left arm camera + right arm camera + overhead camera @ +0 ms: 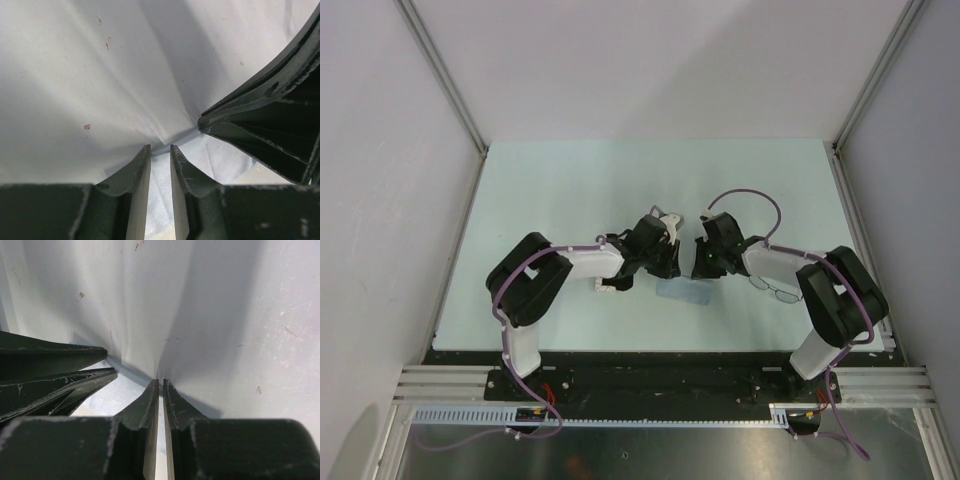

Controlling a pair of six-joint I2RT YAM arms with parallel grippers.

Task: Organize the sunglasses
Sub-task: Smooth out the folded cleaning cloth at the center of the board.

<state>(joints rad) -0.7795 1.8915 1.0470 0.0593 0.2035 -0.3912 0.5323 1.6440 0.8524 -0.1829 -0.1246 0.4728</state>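
The left fingers [136, 177] and right fingers [144, 410] are at the pouch's edge; pulling its edges apart gently should open it for the glasses [775, 289].

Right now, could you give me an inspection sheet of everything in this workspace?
Surface: pale mint tabletop, with a few small specks.
Job's things: thin wire-framed glasses lying beside the right arm; translucent pale-blue flat item between the arms.
Clutter: a black and white item by the left arm.
Grippers: left claw and right claw are both nearly closed, with tips at the edge of the pale-blue item.
Cables: purple cables looped along both arms.
Surroundings: pale grey walls; aluminium rails at the near edge.
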